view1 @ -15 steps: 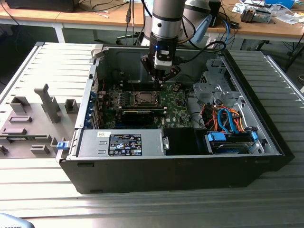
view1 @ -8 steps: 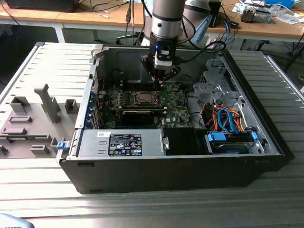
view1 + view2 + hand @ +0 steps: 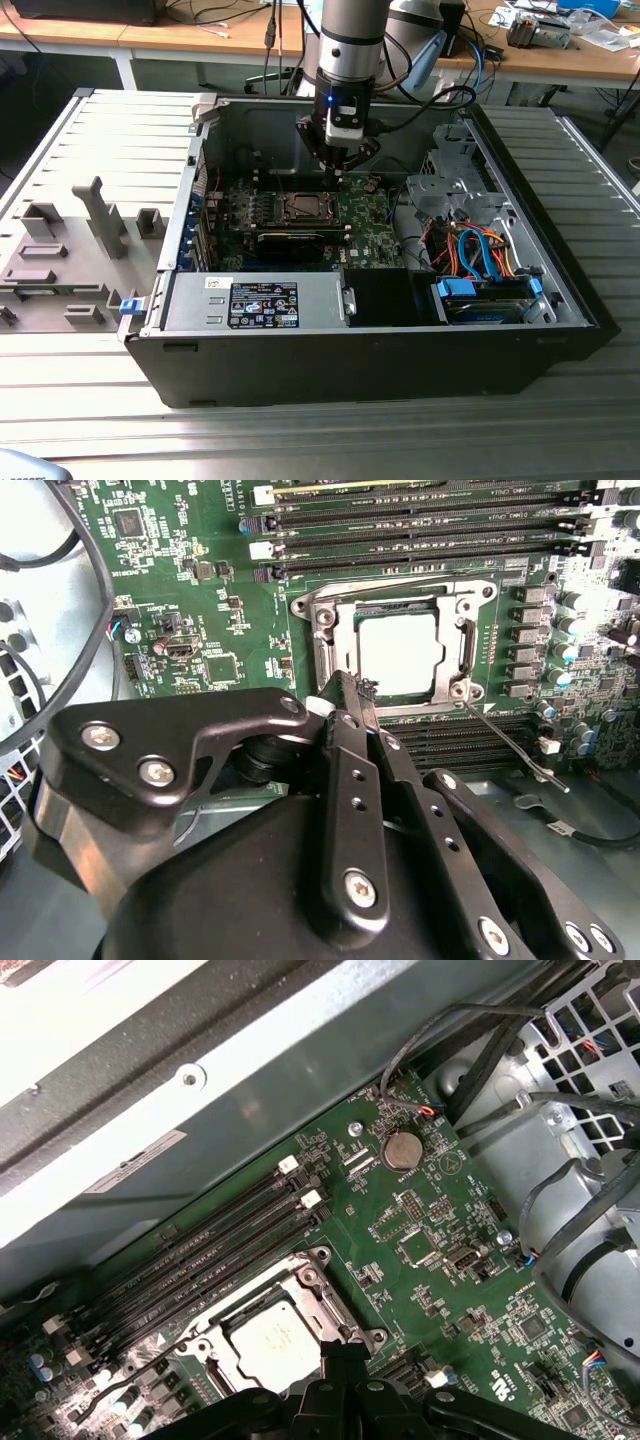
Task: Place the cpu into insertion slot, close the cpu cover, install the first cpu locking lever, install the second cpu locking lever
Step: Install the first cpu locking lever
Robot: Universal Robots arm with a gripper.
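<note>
In the exterior view, a ridged metal table [image 3: 300, 440] carries an open computer case [image 3: 350, 370] lying on its side. Nearest inside it is a grey power supply [image 3: 260, 300]. At three o'clock from that sits a drive bay [image 3: 485, 295] with blue and orange cables. A grey fixture tray [image 3: 60, 260] lies outside the case at nine o'clock.

Farther in lies the green motherboard [image 3: 370, 215], with the insertion slot [image 3: 303, 207] near its middle. The gripper [image 3: 338, 172] hangs from the arm at about one o'clock from the slot, tip down and close over the board.

In the second wrist view, the cpu [image 3: 398, 652] sits flat in the slot, its pale top showing through the square opening of the cpu cover [image 3: 322, 640], which lies down over it. The pincer's fingers [image 3: 350, 715] are pressed together and hold nothing. Their tips are just beside the cover's edge, and I cannot tell whether they touch it.

One wire lever [image 3: 400, 583] runs along the cover's far edge. The other lever [image 3: 510, 742] stands off at an angle from a corner, out over the long black memory slots [image 3: 420, 525].

Beyond the case, at twelve o'clock in the exterior view, stand wooden desks [image 3: 200, 35] strewn with cables.
</note>
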